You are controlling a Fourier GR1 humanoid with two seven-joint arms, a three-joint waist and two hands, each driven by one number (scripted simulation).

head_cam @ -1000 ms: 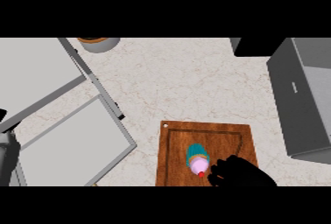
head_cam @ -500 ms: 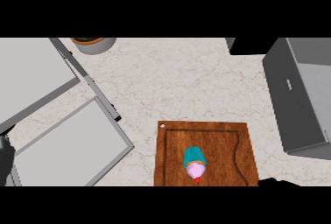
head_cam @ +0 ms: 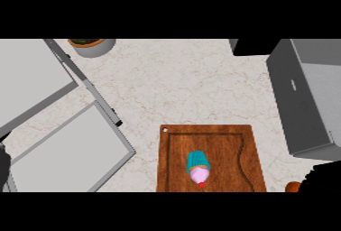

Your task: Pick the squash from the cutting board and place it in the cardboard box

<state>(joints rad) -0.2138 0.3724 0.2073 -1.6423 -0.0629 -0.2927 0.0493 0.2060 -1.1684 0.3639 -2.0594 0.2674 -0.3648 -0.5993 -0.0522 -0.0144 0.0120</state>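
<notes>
The cupcake [head_cam: 198,168], teal at one end, pink in the middle with a red tip, lies on the brown wooden cutting board [head_cam: 233,149] at the lower middle, and nothing touches it. At the left a pair of flat grey framed panels takes up the counter's side. A black mass at the lower right corner is my right hand [head_cam: 326,178], well right of the board and at the orange squash. Only a dark sliver of my left hand [head_cam: 3,164] shows at the left edge, beside the panels.
A tall grey box [head_cam: 306,94] stands along the right side, with a dark object [head_cam: 256,46] behind it. A potted plant [head_cam: 90,45] sits at the top left. The small orange squash [head_cam: 293,187] peeks in by my right hand. Pale marble counter [head_cam: 180,85] lies open in the middle.
My right hand, which was over the board's lower right beside the cupcake's red tip, has drawn back to the lower right corner. The cupcake has stayed on the board.
</notes>
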